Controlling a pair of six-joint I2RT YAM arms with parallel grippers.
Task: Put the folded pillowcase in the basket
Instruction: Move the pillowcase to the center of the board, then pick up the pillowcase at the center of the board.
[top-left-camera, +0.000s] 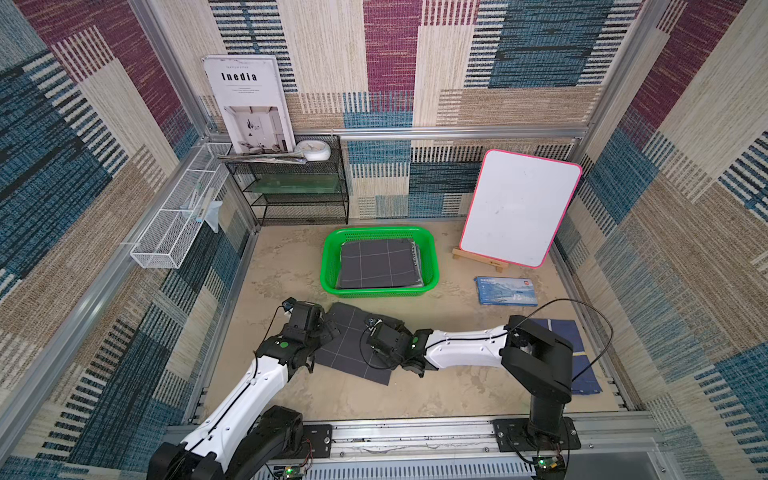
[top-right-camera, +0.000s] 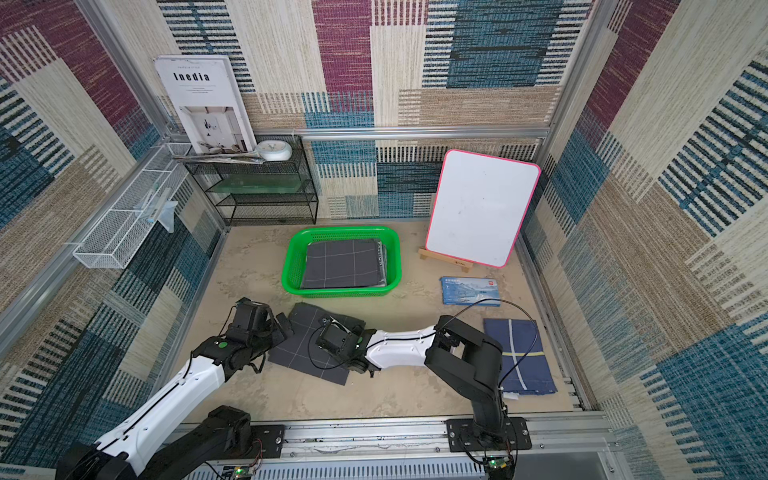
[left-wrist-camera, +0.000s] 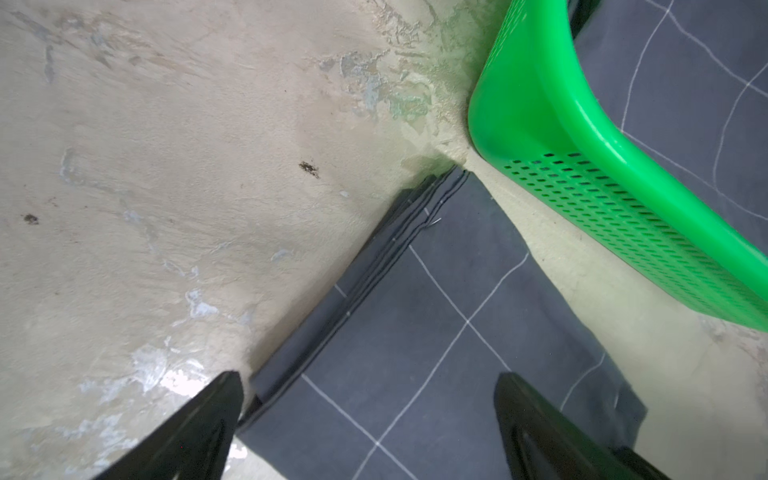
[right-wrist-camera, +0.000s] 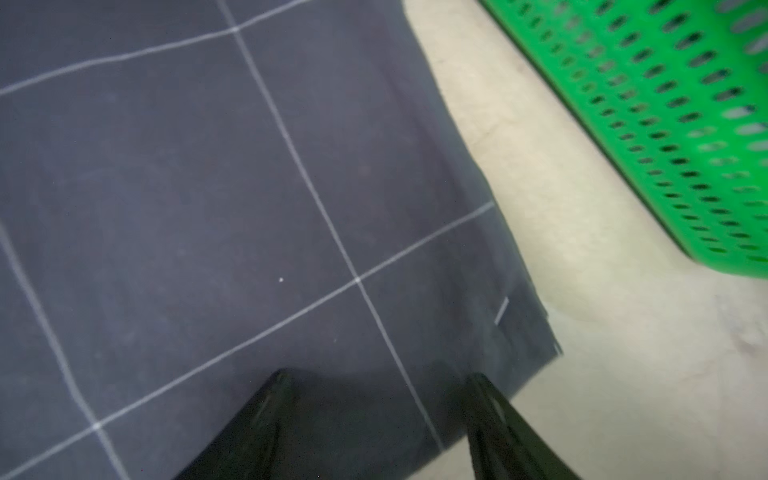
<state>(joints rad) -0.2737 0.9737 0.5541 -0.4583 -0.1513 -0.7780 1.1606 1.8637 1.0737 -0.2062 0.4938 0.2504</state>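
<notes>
folded pillowcase (top-left-camera: 348, 353) just beside green basket (top-left-camera: 328, 266)

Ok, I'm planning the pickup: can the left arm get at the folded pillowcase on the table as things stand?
Probably yes: the left gripper hangs open over the pillowcase at its layered edge, nothing lies on it there, and the basket does not overlap it.

Whiteboard (top-left-camera: 519, 208), blue box (top-left-camera: 505, 291), black shelf (top-left-camera: 299, 199)
</notes>
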